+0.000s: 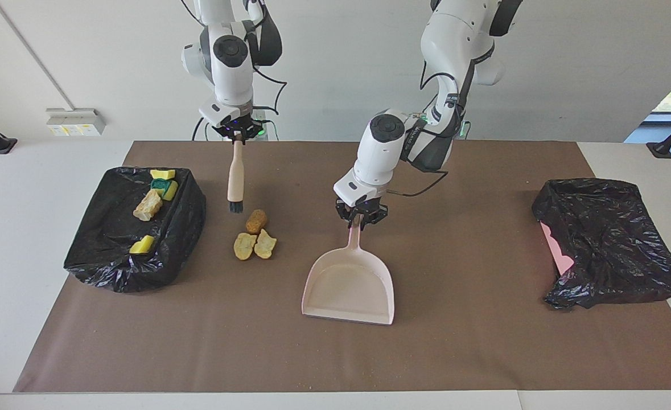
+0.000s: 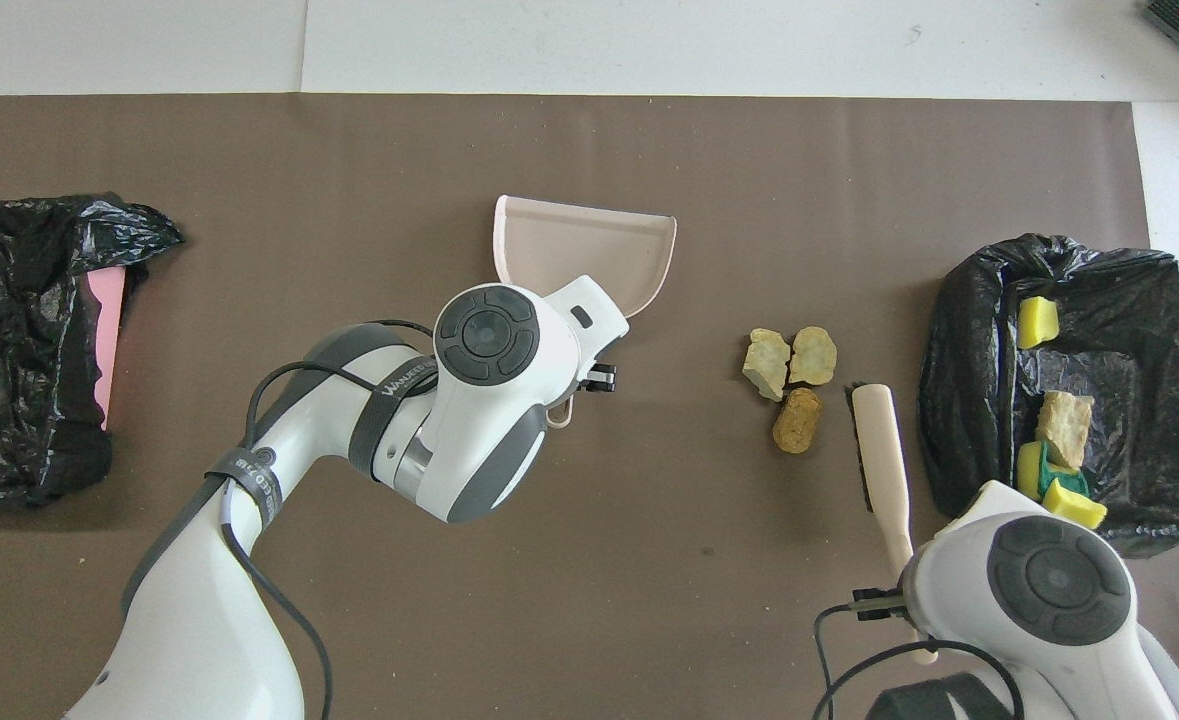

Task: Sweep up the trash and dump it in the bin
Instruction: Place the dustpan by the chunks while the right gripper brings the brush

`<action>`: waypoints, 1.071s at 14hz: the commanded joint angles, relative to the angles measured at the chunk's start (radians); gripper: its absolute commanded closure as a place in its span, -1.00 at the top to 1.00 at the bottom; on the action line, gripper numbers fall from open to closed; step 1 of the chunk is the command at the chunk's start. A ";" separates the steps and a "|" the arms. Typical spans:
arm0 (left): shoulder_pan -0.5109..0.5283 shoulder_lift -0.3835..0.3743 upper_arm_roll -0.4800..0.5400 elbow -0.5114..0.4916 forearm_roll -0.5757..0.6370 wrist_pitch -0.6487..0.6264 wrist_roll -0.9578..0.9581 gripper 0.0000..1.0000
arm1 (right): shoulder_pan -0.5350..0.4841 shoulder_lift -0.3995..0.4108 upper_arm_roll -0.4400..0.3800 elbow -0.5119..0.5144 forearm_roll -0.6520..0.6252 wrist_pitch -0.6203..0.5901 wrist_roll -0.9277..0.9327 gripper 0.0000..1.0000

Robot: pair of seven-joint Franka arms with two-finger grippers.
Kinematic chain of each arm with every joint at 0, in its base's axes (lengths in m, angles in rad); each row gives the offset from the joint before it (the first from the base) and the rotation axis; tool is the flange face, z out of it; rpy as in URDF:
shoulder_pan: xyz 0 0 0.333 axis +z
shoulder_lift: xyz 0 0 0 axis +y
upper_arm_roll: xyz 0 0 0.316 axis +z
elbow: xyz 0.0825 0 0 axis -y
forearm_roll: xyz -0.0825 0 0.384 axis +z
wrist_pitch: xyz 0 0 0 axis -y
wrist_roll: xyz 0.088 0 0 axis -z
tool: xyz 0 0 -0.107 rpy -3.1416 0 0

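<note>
Trash (image 1: 254, 237) (image 2: 791, 385): I count three golden-brown lumps loose on the brown mat (image 1: 455, 353), between the pink dustpan (image 1: 349, 285) (image 2: 583, 253) and the bag-lined bin (image 1: 136, 228) (image 2: 1064, 385), which holds more scraps. Right gripper (image 1: 236, 135) clenches a brush (image 1: 235, 179) (image 2: 881, 445) hanging bristles-down beside the lumps. Left gripper (image 1: 359, 214) appears clamped on the dustpan handle; contact partly hidden. Crumpled black bag (image 1: 608, 242) lies at the left arm's end.

in the overhead view the dustpan (image 2: 589, 245) handle and the left end effector were covered by the left arm's wrist; the brush (image 2: 881, 450) handle's end showed past the right arm's wrist.
</note>
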 commanded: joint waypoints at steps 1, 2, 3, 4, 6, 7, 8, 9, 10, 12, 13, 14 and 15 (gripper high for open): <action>-0.004 -0.005 0.016 0.025 0.012 -0.064 0.087 -1.00 | -0.028 0.141 0.016 0.050 -0.084 0.065 -0.027 -1.00; 0.003 -0.026 0.027 0.030 0.012 -0.105 0.124 -1.00 | -0.030 0.207 0.017 0.102 -0.125 0.066 -0.027 -1.00; 0.016 -0.054 0.027 0.048 0.012 -0.166 0.178 -1.00 | -0.030 0.270 0.017 0.144 -0.167 0.072 -0.027 -1.00; 0.029 -0.068 0.027 0.063 0.012 -0.223 0.250 -1.00 | -0.030 0.320 0.017 0.173 -0.182 0.084 -0.029 -1.00; 0.043 -0.106 0.027 0.056 0.010 -0.283 0.415 -1.00 | -0.030 0.388 0.019 0.193 -0.190 0.121 -0.032 -1.00; 0.053 -0.114 0.025 0.050 0.010 -0.319 0.496 -1.00 | -0.031 0.404 0.019 0.193 -0.195 0.136 -0.032 -1.00; 0.051 -0.122 0.025 0.047 0.010 -0.342 0.569 -1.00 | -0.031 0.405 0.019 0.192 -0.195 0.144 -0.038 -1.00; 0.050 -0.126 0.025 0.042 0.010 -0.353 0.629 -1.00 | -0.031 0.405 0.019 0.192 -0.192 0.144 -0.059 -1.00; 0.048 -0.132 0.025 0.033 0.010 -0.372 0.694 -1.00 | -0.034 0.407 0.019 0.192 -0.176 0.144 -0.090 -1.00; 0.054 -0.154 0.027 0.002 0.010 -0.420 0.875 -1.00 | -0.024 0.408 0.019 0.192 -0.076 0.144 -0.104 -1.00; 0.062 -0.165 0.027 -0.014 0.011 -0.426 0.949 -1.00 | -0.013 0.410 0.019 0.199 -0.005 0.144 -0.103 -1.00; 0.056 -0.191 0.027 -0.057 0.030 -0.417 1.009 -1.00 | 0.010 0.418 0.020 0.222 0.046 0.129 -0.092 -1.00; 0.051 -0.215 0.025 -0.102 0.074 -0.391 1.037 -1.00 | 0.028 0.436 0.019 0.273 0.068 0.092 -0.090 -1.00</action>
